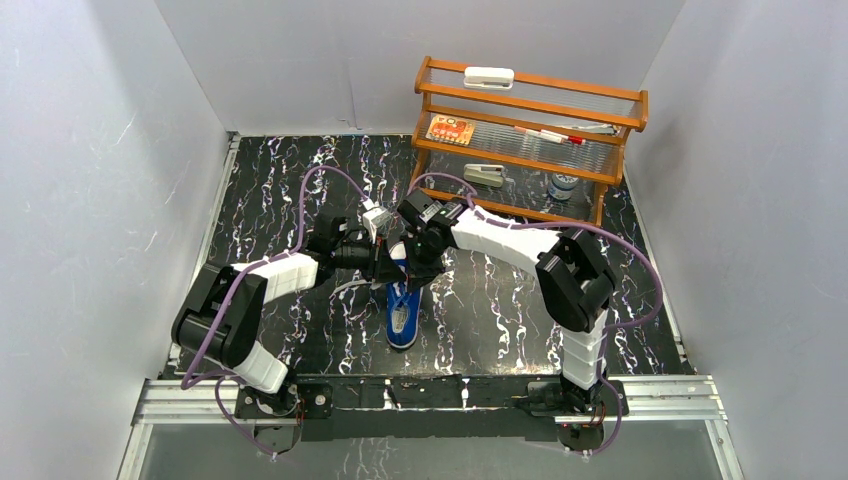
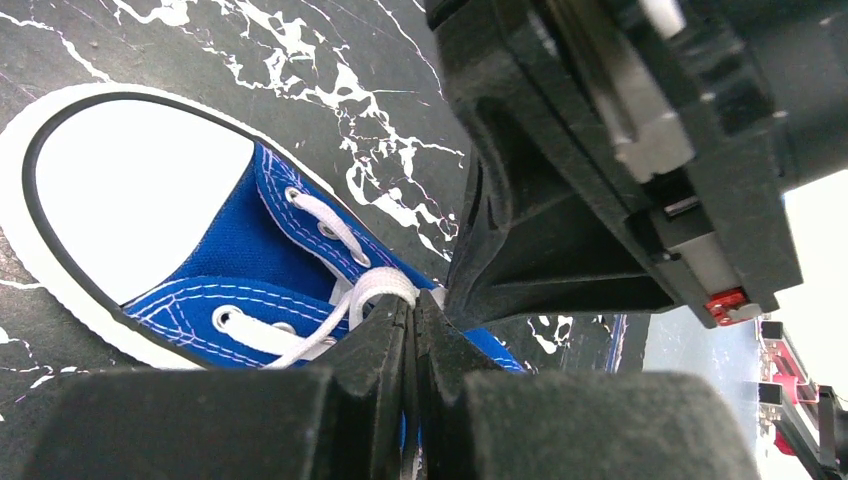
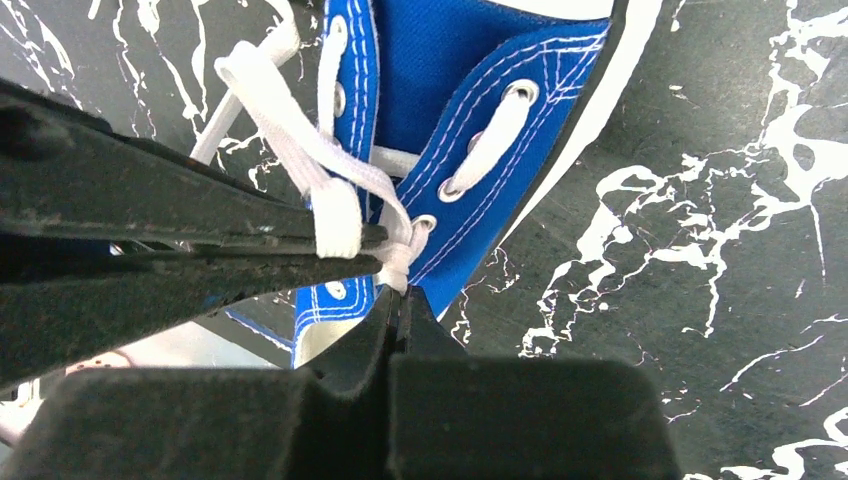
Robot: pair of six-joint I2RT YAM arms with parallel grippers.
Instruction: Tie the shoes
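Note:
The blue sneaker [image 1: 403, 312] lies mid-table, its heel toward the arms and its toe end hidden under both grippers. The left wrist view shows its white toe cap [image 2: 140, 200] and white laces [image 2: 385, 285]. My left gripper [image 2: 412, 305] is shut on a loop of white lace above the tongue. My right gripper [image 3: 400, 290] is shut on a strand of white lace [image 3: 398, 258] by the eyelets. The left gripper's fingers [image 3: 200, 235] cross the right wrist view, pinching a lace loop [image 3: 337, 225]. Both grippers meet over the shoe [image 1: 400, 255].
A wooden shelf rack [image 1: 530, 140] stands at the back right, holding a white box [image 1: 488, 75], a card, pens and a small jar [image 1: 563, 185]. Grey walls enclose the black marbled table [image 1: 500, 320].

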